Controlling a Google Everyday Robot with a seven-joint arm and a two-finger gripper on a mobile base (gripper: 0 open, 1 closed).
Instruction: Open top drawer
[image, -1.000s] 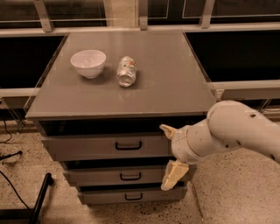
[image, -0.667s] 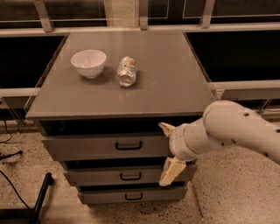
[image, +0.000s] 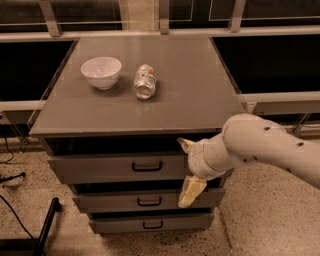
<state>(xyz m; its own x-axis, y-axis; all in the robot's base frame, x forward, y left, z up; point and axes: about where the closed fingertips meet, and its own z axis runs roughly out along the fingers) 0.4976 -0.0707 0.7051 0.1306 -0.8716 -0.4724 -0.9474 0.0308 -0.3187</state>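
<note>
Two lower drawers (image: 150, 201) nearest the floor. Above them, gripper (image: 188, 169) at the right end of the top drawer (image: 100, 167), fingers (image: 191, 192) spread wide, holding nothing, one by the drawer's upper edge, one below its lower edge. Black handle (image: 146, 166) just left of it, untouched. Farther back on the cabinet top (image: 200, 95): a tipped can (image: 144, 81), then a white bowl (image: 101, 71).

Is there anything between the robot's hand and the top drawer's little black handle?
No. In the camera view, only bare front of the top drawer lies between the open gripper and the handle.
</note>
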